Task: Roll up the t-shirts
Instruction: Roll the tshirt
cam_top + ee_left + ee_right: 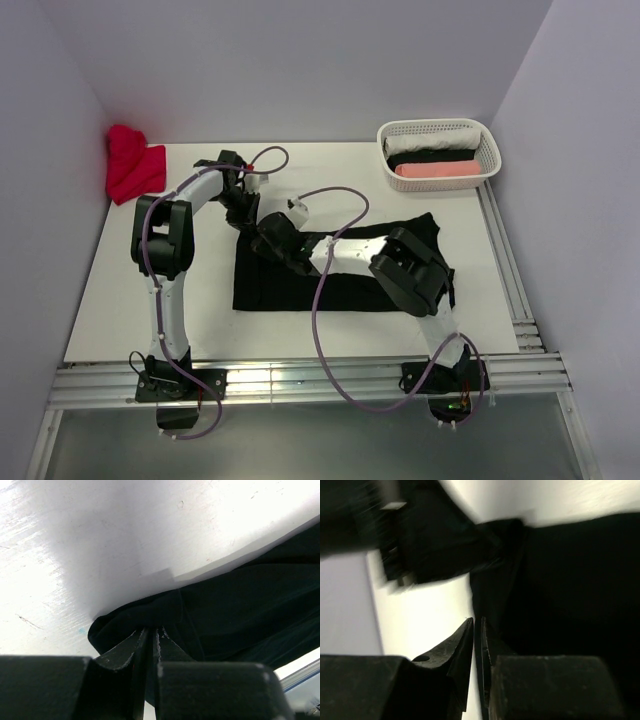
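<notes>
Two-arm close work. Shows black t-shirt (275, 285) spread flat mid-bench (212, 322). Pinches its far left corner with left end effector (151, 629), fingers (131, 647) pressed on bunched cloth. Sets right end effector (477, 622) just beside, fingers almost together at shirt edge; cannot tell whether gripping.

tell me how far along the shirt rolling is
Done: three rolls, white, black and pink, sit in the white basket. In hand: the black t-shirt lies spread, unrolled, the left claw pinching its far corner. Left: rolling it, then the red shirt bunched at the far-left corner of the table.
</notes>
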### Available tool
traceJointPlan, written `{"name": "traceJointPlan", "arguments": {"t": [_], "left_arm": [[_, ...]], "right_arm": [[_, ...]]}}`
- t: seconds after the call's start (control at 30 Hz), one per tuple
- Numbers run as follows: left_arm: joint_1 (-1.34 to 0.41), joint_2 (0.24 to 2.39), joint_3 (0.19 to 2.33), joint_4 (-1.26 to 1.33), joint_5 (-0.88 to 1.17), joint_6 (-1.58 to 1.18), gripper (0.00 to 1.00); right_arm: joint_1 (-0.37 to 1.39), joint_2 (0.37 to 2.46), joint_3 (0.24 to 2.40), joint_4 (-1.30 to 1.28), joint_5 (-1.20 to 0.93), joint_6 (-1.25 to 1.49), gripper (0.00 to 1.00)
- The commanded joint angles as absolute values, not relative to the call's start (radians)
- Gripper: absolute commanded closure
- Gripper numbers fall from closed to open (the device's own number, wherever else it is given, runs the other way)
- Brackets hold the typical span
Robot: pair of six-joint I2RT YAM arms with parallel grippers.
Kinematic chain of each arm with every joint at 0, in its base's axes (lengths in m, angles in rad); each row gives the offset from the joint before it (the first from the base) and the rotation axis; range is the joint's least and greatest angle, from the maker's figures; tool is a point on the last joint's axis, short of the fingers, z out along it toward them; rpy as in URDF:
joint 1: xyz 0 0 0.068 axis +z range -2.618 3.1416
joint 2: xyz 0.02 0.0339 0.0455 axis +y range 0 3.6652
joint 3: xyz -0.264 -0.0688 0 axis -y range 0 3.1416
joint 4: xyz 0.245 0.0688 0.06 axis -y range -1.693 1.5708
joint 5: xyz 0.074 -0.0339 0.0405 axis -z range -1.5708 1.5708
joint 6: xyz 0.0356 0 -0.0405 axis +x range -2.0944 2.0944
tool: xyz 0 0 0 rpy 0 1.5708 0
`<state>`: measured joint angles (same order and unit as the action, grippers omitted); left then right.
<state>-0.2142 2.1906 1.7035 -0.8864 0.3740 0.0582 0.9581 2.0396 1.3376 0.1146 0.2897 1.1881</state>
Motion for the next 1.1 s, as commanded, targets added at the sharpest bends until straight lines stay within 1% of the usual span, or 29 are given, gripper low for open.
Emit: {"name": "traceJointPlan", "arguments": {"t": [0.0,0.13,0.2,0.23,0.27,0.3,0.5,0.63,0.7,0.83,0.93,1.07], "left_arm": [[-0.233,2.161,1.704,-0.870,0.367,0.055,0.87],[-0.233,2.154,1.709,-0.873,0.368,0.058,0.87],[-0.233,2.149,1.712,-0.877,0.374,0.061,0.85],[-0.233,2.145,1.712,-0.879,0.376,0.061,0.82],[-0.233,2.135,1.715,-0.880,0.379,0.063,0.80],[-0.233,2.129,1.718,-0.884,0.383,0.066,0.75],[-0.226,2.082,1.772,-0.917,0.422,0.078,0.62],[-0.198,2.054,1.809,-0.959,0.462,0.089,0.50],[-0.169,2.036,1.810,-0.966,0.485,0.095,0.47],[-0.114,2.023,1.802,-0.994,0.518,0.129,0.45],[-0.063,2.040,1.793,-1.019,0.555,0.158,0.46],[-0.017,2.107,1.778,-1.058,0.624,0.198,0.47]], "right_arm": [[0.922,2.108,1.378,0.137,0.250,1.173,0.82],[0.916,2.118,1.339,0.138,0.245,1.198,0.82],[0.911,2.125,1.316,0.150,0.236,1.213,0.82],[0.911,2.128,1.315,0.147,0.235,1.218,0.82],[0.910,2.132,1.315,0.143,0.233,1.219,0.82],[0.910,2.135,1.321,0.137,0.235,1.221,0.82],[0.910,2.163,1.354,0.100,0.229,1.218,0.83],[0.908,2.180,1.365,0.086,0.216,1.221,0.83],[0.908,2.184,1.367,0.087,0.213,1.224,0.84],[0.907,2.190,1.370,0.083,0.209,1.224,0.84],[0.905,2.187,1.365,0.081,0.207,1.226,0.85],[0.900,2.184,1.356,0.087,0.207,1.230,0.85]]}}
